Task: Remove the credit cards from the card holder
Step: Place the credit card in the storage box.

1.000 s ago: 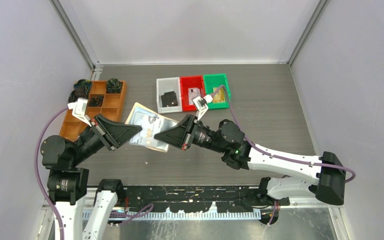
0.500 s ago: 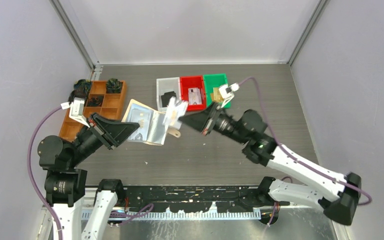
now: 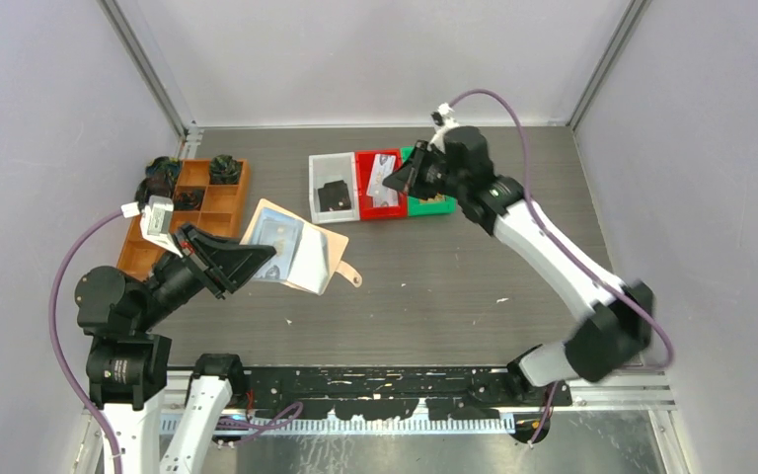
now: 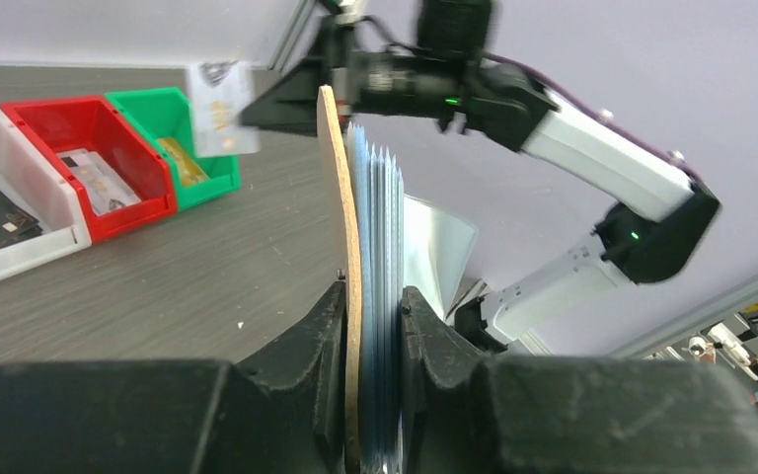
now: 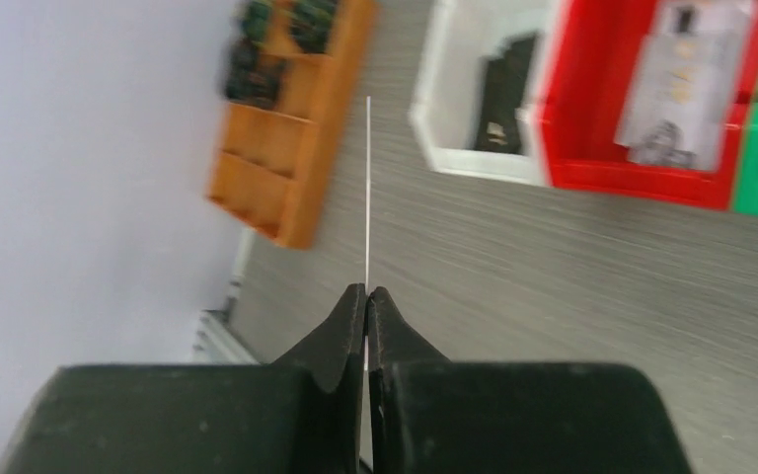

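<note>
**Top view.** The left tool is clamped on the card holder, left of centre in the frame. The holder is spread open, tan cover outward and clear sleeves showing. Its long axis slants toward lower right, where the snap tab points. The right tool reaches to upper centre, above the red bin. This bin sits between a white bin and a green bin. Something pale shows at the tool's tip but blends with the bin's contents. A wooden tray of dark items lies at the left. The worktop is dark grey and wood-grained, enclosed by plain pale walls.

**Left wrist.** The holder stands edge-on and upright between the nearly closed fingers, tan cover at left and bluish sleeves fanned at right. The sleeves' contents cannot be made out. Beyond it, the right tool pinches a white card by one edge, held in the air above the bins with its printed face toward the camera.

**Right wrist.** The jaws are fully closed on the card, seen only as a thin white line running straight up the frame. Another card lies flat in the red bin, and a black item lies in the white bin. The background is blurred and the green bin is cut off at the right edge.
</note>
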Available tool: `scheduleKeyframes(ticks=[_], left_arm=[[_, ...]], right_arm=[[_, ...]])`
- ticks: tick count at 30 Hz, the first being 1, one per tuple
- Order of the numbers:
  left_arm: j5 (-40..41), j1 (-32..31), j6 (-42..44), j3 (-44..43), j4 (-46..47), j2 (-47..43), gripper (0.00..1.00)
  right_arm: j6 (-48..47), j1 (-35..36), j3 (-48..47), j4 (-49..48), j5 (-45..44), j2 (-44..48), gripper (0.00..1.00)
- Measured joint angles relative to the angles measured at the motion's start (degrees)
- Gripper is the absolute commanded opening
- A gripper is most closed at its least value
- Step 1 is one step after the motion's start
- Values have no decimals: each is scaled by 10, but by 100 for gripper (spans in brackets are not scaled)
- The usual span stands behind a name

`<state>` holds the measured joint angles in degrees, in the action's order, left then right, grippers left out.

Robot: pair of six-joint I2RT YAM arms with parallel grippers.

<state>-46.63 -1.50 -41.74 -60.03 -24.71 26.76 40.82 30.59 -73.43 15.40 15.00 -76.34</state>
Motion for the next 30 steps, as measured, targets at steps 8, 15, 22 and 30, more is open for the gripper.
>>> scheduleKeyframes(ticks=[8, 15, 22, 30], left_arm=[[-2, 0, 4, 0, -2, -11, 6], [-9, 0, 0, 2, 0, -14, 6], [-10, 0, -3, 5, 1, -14, 5], [-16, 0, -14, 5, 7, -14, 5]], right_arm=[[-76, -51, -171, 110, 2, -303, 1], [-132, -52, -372, 179, -13, -470, 1], [-161, -52, -437, 221, -37, -551, 8], [-166, -52, -438, 244, -60, -567, 69]])
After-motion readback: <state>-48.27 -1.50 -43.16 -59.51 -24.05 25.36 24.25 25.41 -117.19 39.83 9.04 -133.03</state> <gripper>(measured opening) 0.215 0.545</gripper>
